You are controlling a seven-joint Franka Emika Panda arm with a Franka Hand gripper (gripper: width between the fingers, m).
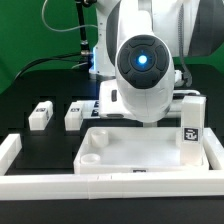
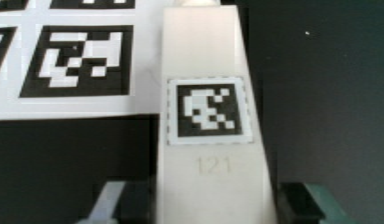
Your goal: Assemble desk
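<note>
A white leg (image 2: 214, 110) with a black-and-white tag lies lengthwise on the black table in the wrist view. My gripper (image 2: 212, 205) straddles its near end, and the fingers (image 2: 114, 200) press in at both long sides, shut on it. In the exterior view the arm's head (image 1: 145, 65) hides the gripper and this leg. The white tray-like tabletop (image 1: 105, 160) lies in front of the arm. One tagged leg (image 1: 190, 125) stands upright at its corner on the exterior view's right. Two more legs (image 1: 40, 116) (image 1: 75, 115) lie on the exterior view's left.
The marker board (image 2: 64, 50) lies right beside the held leg. Long white border bars (image 1: 110, 187) fence the table's front and sides. A green backdrop and the arm's cables stand behind.
</note>
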